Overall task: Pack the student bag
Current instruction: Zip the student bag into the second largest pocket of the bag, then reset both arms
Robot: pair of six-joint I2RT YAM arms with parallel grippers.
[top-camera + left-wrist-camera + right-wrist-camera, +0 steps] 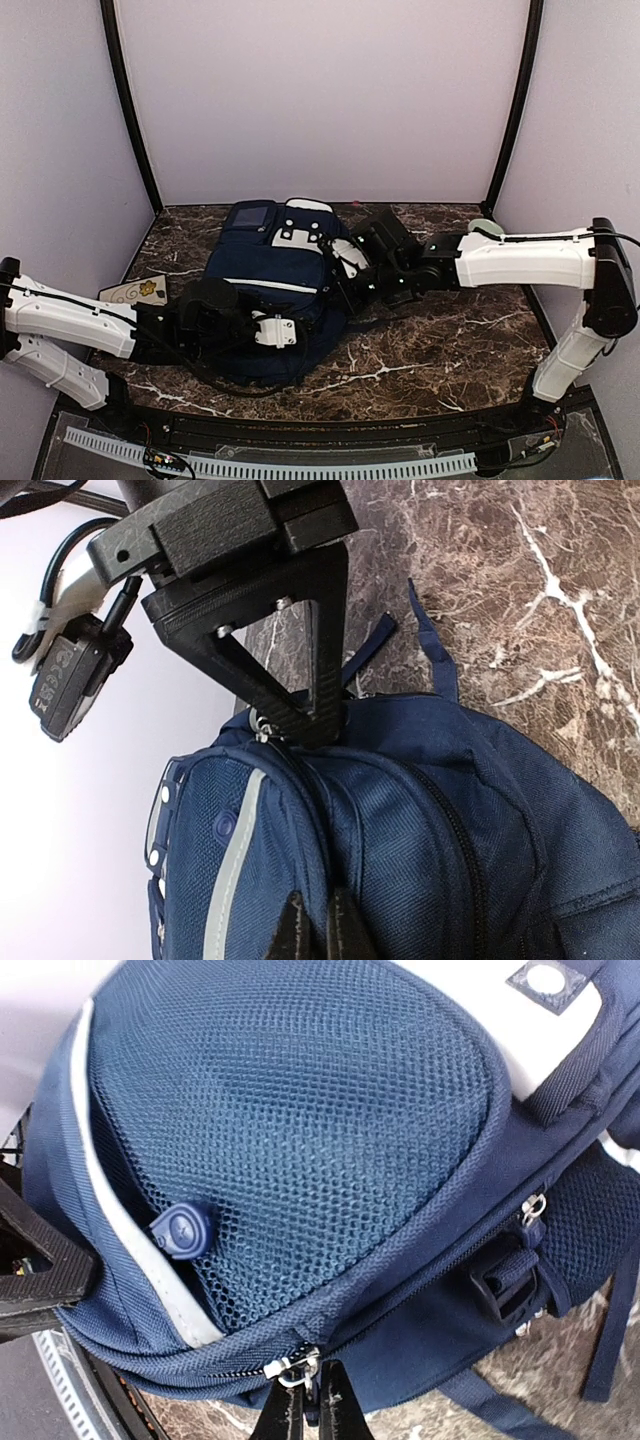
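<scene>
**Item 1, far left.** A flat pale card (pixel 135 291) is lying on the tabletop (pixel 450 340), just beside my left arm and apart from everything else. I am leaving it alone.

**Item 2, left pincer (pixel 320 932).** I am reading its tips as drawn together, and they appear to be biting a fold of blue cloth on the backpack's near right edge. The pinch is sitting at the bottom edge of the wrist view, so I am calling this hold likely rather than certain.

**Item 3, backpack (pixel 265 265).** It is lying flat at the middle of the tabletop, between the two arms. Its long axis is running from the near edge toward the back wall, with the pale grey top panel (pixel 310 207) at the far end.

**Item 4, zip pull (pixel 295 1368).** It is hanging at the rim of the mesh pocket (pixel 300 1130) on the backpack's right side, directly at the right arm's fingertips.

**Item 5, right pincer (pixel 305 1412).** Its tips are pressing together on the zip pull, with nothing else between them.

**Governing relation.** The zip seam (pixel 430 1272) is curving away from the right pincer, up and rightward in its wrist view, while the left pincer is anchoring the same side, nearer the front. I am judging the coming move to be a drag of the pull along that seam against the left hold. The right arm is already on the pull, so it is the one to travel. I cannot tell which direction opens the zip.
</scene>
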